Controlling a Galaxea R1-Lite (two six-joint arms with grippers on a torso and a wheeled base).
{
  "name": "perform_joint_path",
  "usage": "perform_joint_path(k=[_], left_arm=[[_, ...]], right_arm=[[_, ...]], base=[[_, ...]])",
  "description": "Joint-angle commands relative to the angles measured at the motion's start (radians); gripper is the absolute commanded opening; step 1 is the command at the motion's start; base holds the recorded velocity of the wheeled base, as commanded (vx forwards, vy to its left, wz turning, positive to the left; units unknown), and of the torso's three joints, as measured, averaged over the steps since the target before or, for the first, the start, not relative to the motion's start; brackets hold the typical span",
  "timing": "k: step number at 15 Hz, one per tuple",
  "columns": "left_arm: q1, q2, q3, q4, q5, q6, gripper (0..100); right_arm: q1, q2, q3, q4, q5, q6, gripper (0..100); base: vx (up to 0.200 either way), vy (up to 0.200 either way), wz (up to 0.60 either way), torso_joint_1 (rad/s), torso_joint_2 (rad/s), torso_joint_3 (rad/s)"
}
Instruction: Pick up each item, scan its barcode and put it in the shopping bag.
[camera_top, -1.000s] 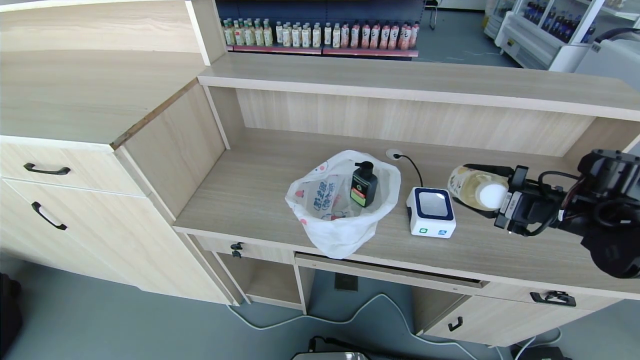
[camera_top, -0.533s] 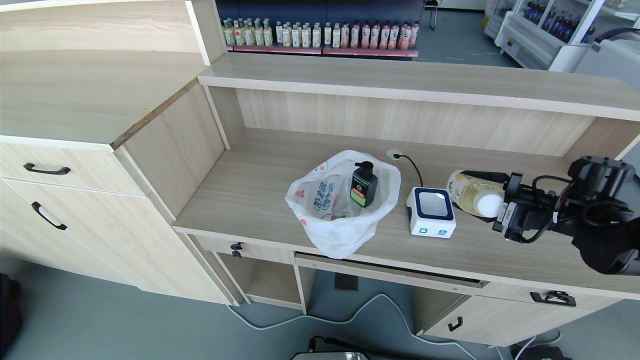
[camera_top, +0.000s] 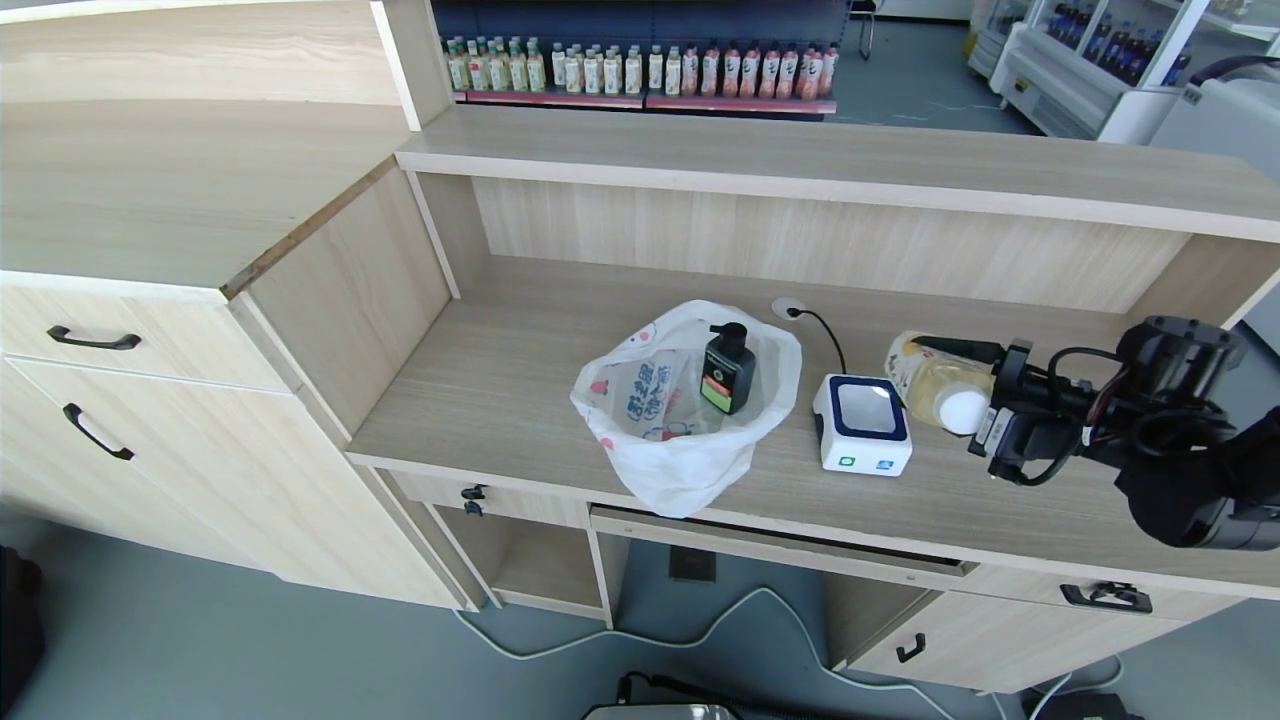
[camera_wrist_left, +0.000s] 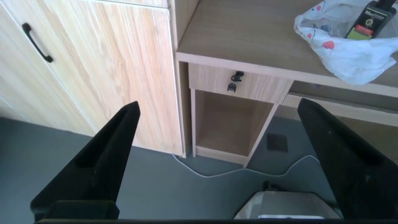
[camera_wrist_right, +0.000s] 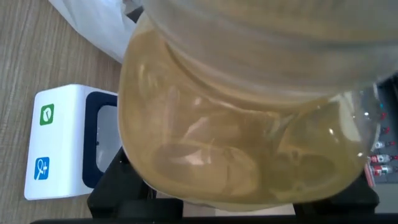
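While our right gripper clamps the drink bottle sideways just beside the scanner, right of the countertop's middle, we risk its barcode facing away, unread; our left gripper hangs spread

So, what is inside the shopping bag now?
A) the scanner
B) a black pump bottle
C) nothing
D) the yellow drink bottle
B: the black pump bottle stands in the shopping bag; the right tool holds the yellow drink bottle beside the scanner.
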Motion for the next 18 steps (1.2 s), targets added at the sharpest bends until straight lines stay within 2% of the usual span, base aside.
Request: perform_joint_path(k=[1, 7, 18], left_arm=[[0.000, 0.000, 0.000, 0.000, 0.000, 0.000, 100], [0.000, 0.000, 0.000, 0.000, 0.000, 0.000, 100], [0.000, 0.000, 0.000, 0.000, 0.000, 0.000, 100]], right_arm=[[0.007, 0.035, -0.003, -0.002, 0.000, -0.001, 0], [0.050, 0.079, -0.017, -0.031, -0.001, 0.008, 0], [0.061, 0.123, -0.064, -0.025, -0.006, 0.012, 0]], base=[[0.000, 0.000, 0.00, 0.000, 0.00, 0.000], [0.000, 0.000, 0.00, 0.000, 0.00, 0.000], [0.000, 0.000, 0.00, 0.000, 0.00, 0.000]])
